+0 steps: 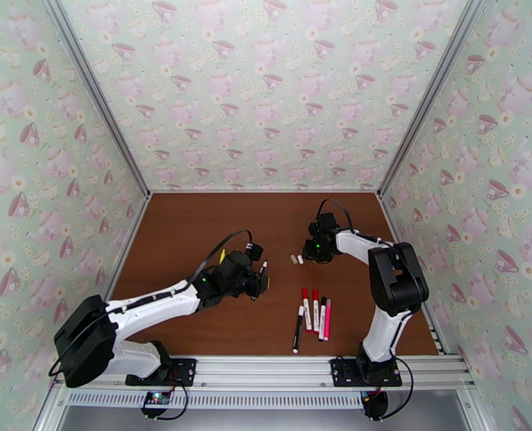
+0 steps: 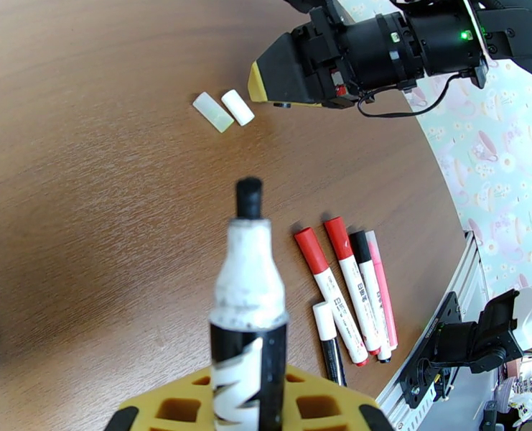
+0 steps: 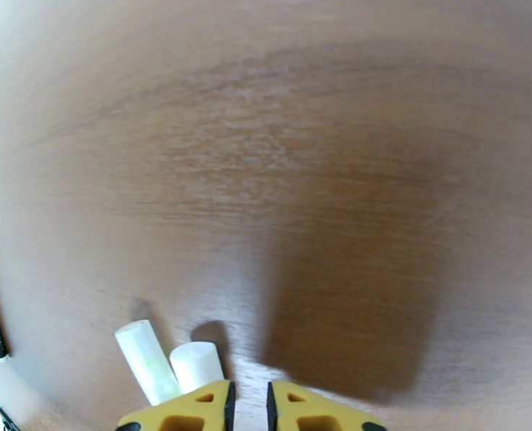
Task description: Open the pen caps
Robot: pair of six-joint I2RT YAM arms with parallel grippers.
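Brown tabletop (image 1: 194, 231) carries two pale caps (image 1: 296, 259) lying side by side, right of centre in the top view. From the right wrist they sit at the lower left, just beside the right gripper (image 3: 250, 405), whose fingers are nearly together with nothing between them. Left of centre, the left gripper (image 2: 250, 407) is clamped on a black marker (image 2: 250, 303), its dark tip bare. Five more pens (image 1: 312, 314) lie lower down, near the front rail (image 1: 266, 368). Teacup wallpaper (image 1: 266, 87) surrounds the table.
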